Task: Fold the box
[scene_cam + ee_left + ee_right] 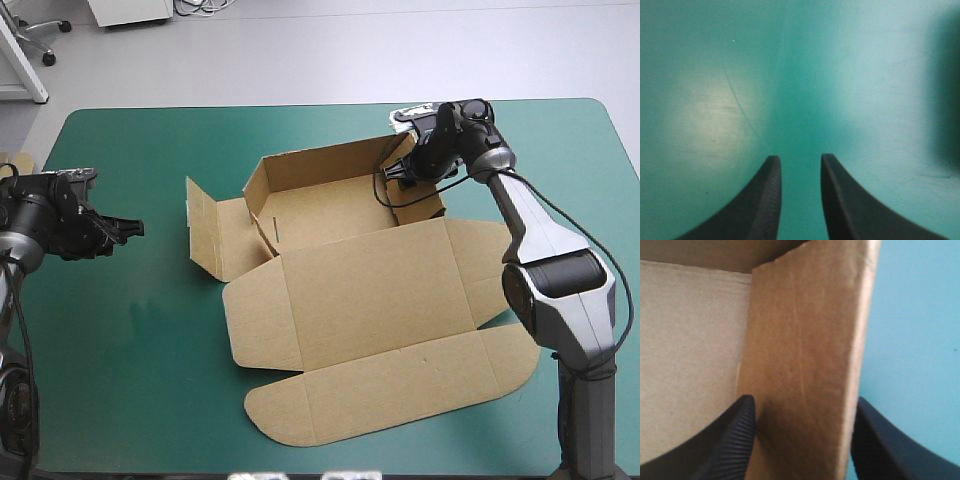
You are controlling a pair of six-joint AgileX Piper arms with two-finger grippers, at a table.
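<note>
Brown board of the box (pixel 370 300) is spread at the frame's centre on the teal-green desk (pixel 120 340), its lid laid flat toward the bottom and its tray walls raised above. Its right wall is straddled by the right pincer (pixel 402 176), fingers apart. At far left, well clear, the left pincer (pixel 132 228) is seen slightly parted.
</note>
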